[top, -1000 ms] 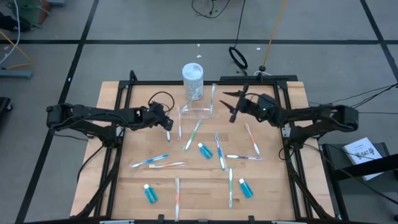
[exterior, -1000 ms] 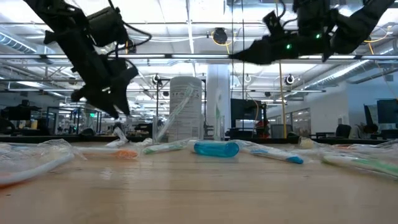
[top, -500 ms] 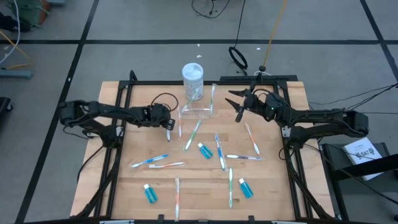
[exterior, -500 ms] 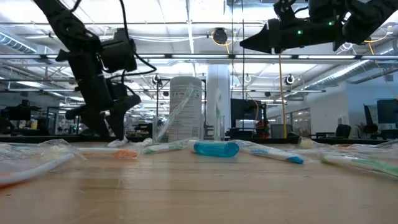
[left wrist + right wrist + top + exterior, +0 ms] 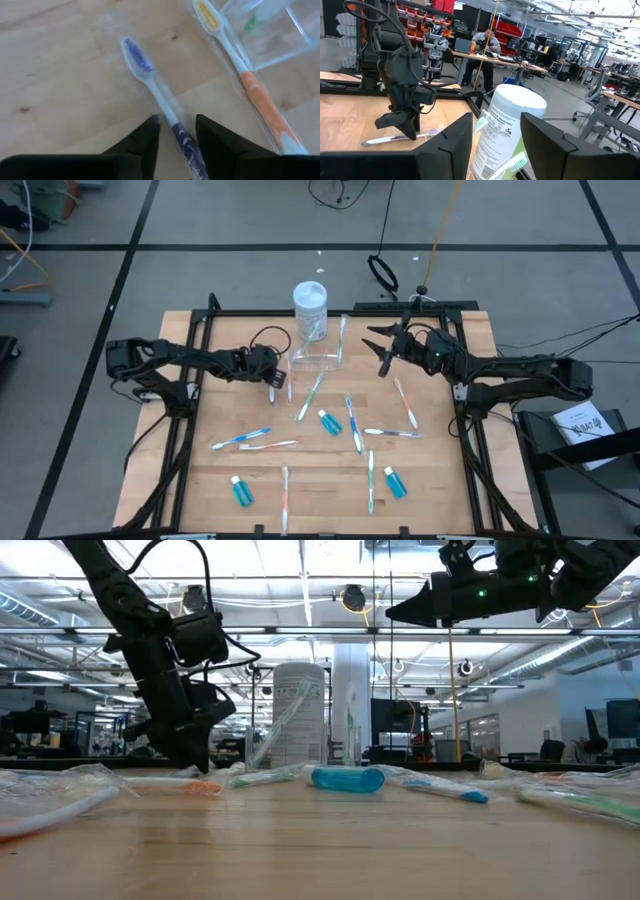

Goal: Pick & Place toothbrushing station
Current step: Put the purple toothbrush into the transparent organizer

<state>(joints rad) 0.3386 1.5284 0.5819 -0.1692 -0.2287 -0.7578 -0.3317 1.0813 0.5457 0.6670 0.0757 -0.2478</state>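
Left end effector (image 5: 175,131) low on worktop (image 5: 200,480), fingers straddling blue toothbrush (image 5: 150,82), not yet clamped; pick step; next: pinch handle, lift toward clear holder (image 5: 317,359); right end effector (image 5: 380,348) aloft, spread, empty

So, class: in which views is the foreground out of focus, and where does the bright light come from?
Low view: the near table is soft and the wrapped toothbrushes blur, with ceiling lights glaring behind. Left wrist view: the end effector fingers are dark and blurred, while the blue toothbrush is clearer. Right wrist view: the white jar is lit by bright overhead lamps.
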